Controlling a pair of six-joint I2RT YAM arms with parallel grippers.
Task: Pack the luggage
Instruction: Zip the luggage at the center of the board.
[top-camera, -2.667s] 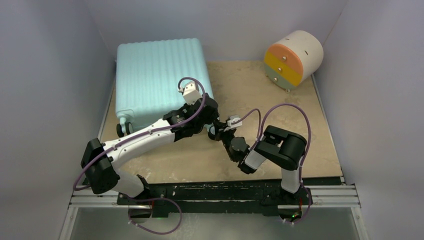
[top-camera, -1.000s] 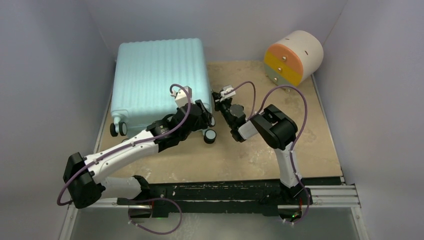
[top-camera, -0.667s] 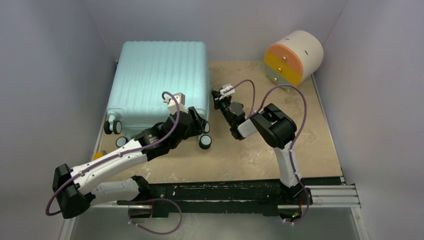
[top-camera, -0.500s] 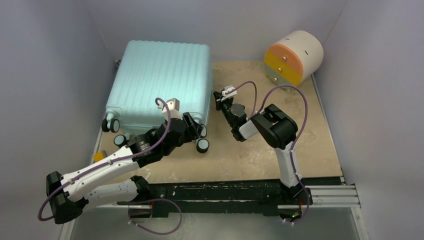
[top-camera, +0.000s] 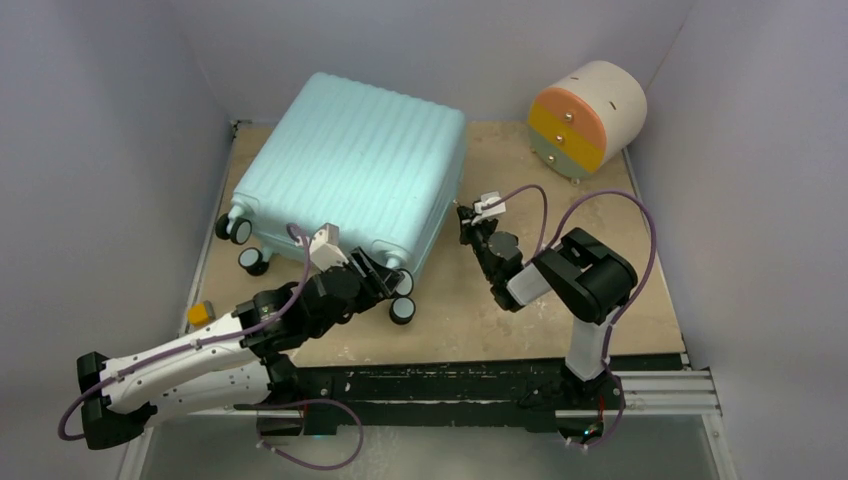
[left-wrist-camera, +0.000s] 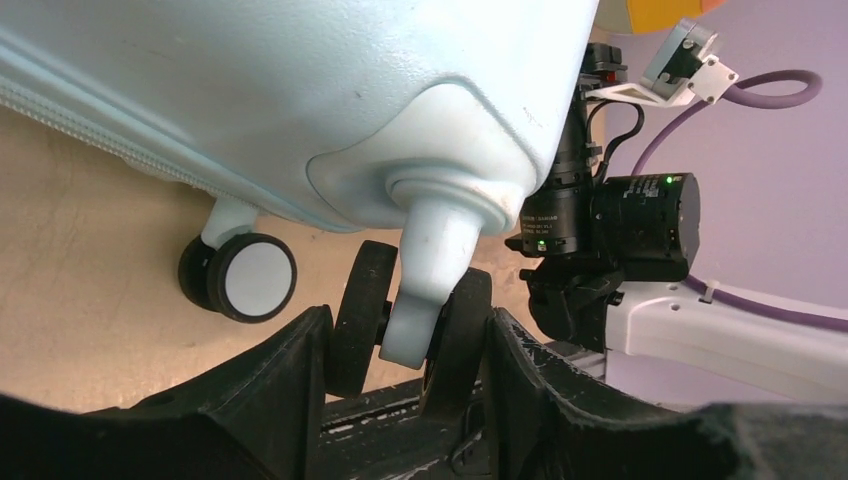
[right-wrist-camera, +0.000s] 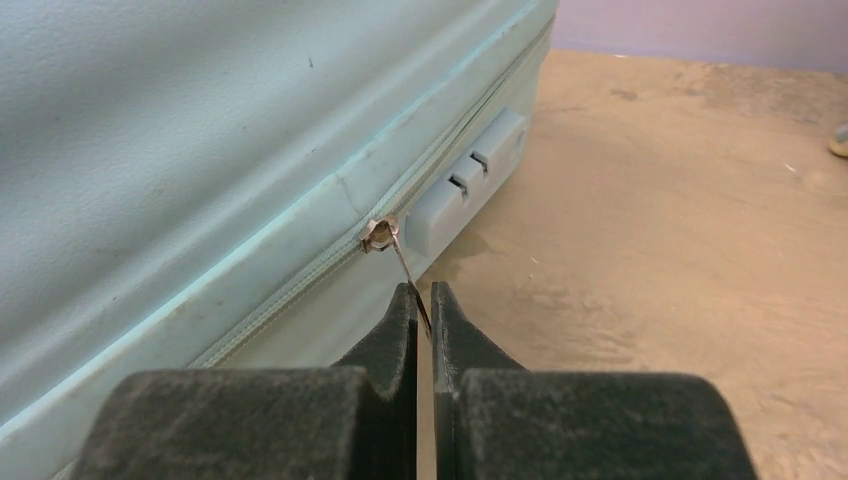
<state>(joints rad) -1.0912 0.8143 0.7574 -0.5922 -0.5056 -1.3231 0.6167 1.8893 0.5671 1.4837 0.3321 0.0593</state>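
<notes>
The luggage (top-camera: 350, 170) has swung round since a moment ago and now lies closed and askew at the back left corner of the table (top-camera: 600, 290). The left gripper (left-wrist-camera: 408, 345), half spread, clamps its near twin wheel (left-wrist-camera: 412, 300). The right gripper (right-wrist-camera: 424, 300), pressed together, pinches the thin zip pull (right-wrist-camera: 405, 268).

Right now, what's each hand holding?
Left gripper: closed on a black wheel of the pale teal ribbed suitcase.
Right gripper: closed on its metal zipper pull.

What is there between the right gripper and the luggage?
In the right wrist view, a thin metal zip pull spans from the luggage to the right gripper, whose fingers pinch it.
</notes>
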